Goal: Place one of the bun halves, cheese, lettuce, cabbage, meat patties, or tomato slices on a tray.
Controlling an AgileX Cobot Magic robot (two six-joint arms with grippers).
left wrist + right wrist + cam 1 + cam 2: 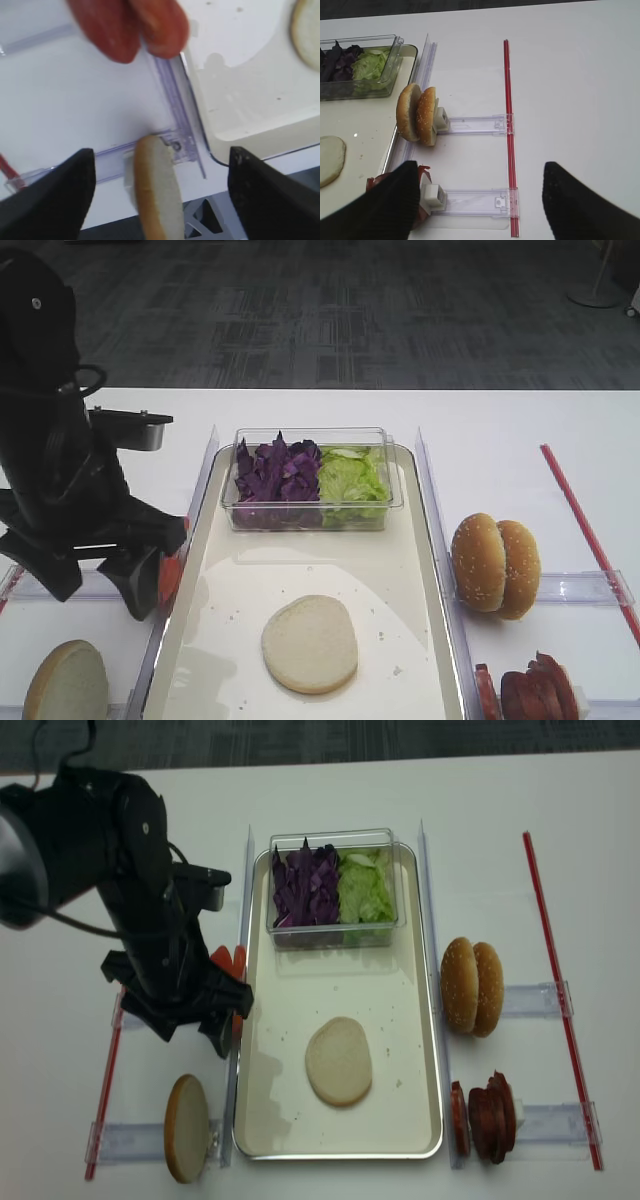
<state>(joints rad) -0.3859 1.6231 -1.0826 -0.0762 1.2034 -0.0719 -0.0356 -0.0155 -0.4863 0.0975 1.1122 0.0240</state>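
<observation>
One pale bun half (338, 1060) lies flat on the cream tray (300, 1130). Another bun half (187, 1128) stands on edge in a clear rack left of the tray. My left gripper (192, 1032) hangs open above the table between that bun and the orange-red tomato slices (228, 960). In the left wrist view the standing bun half (155, 195) shows between the fingers (60, 195), apart from both. My right gripper (480, 200) is open and holds nothing, its left finger covering part of the meat patties (374, 181). Cabbage (275, 475) and lettuce (350, 480) fill a clear box.
Two sesame buns (475, 987) stand in a rack right of the tray, with the meat patties (490, 1115) in the rack below. Red strips (560, 980) run along the table's right and left sides. The clear box (395, 502) sits at the tray's far end.
</observation>
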